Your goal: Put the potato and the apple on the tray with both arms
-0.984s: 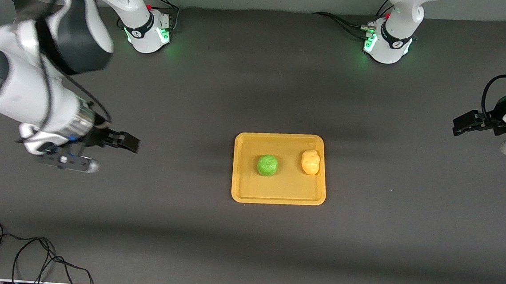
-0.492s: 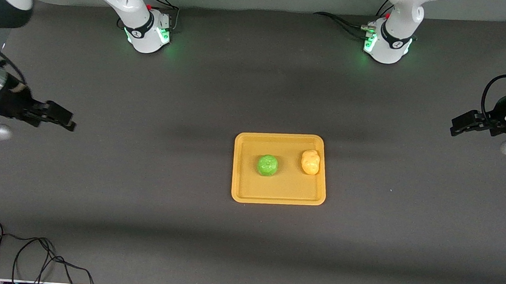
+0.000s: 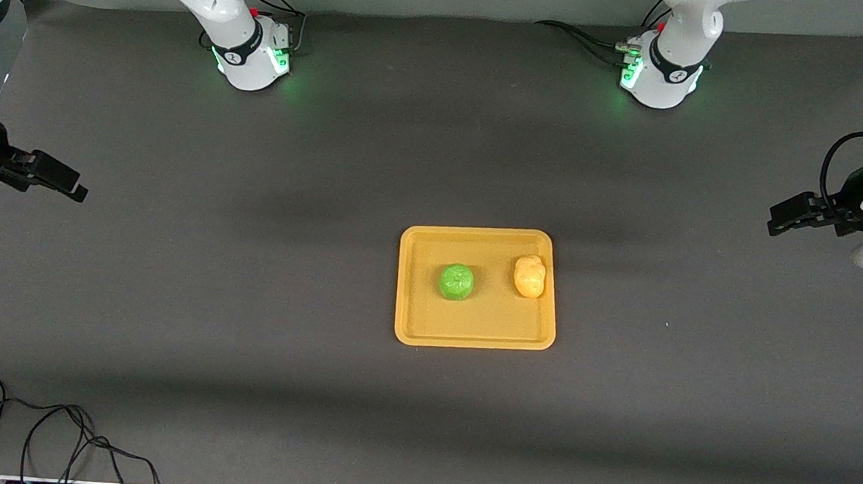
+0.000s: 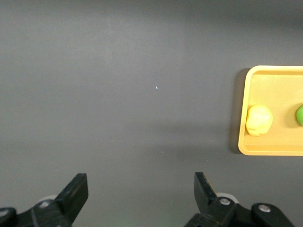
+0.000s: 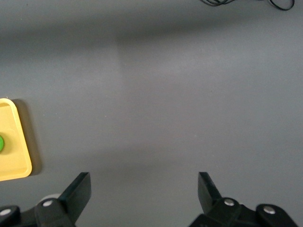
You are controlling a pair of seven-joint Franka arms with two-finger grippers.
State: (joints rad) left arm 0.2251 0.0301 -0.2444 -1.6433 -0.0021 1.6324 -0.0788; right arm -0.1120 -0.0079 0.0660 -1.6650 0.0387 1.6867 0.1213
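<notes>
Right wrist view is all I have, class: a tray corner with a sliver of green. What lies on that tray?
Observer: The apple and the potato both lie on the tray, apart from each other.
Operator: Where is the left gripper?
Observer: The left gripper is open over bare table at the left arm's end.
Operator: And mine, against the tray?
Observer: The right gripper is open over the right arm's end, well clear of the tray.
</notes>
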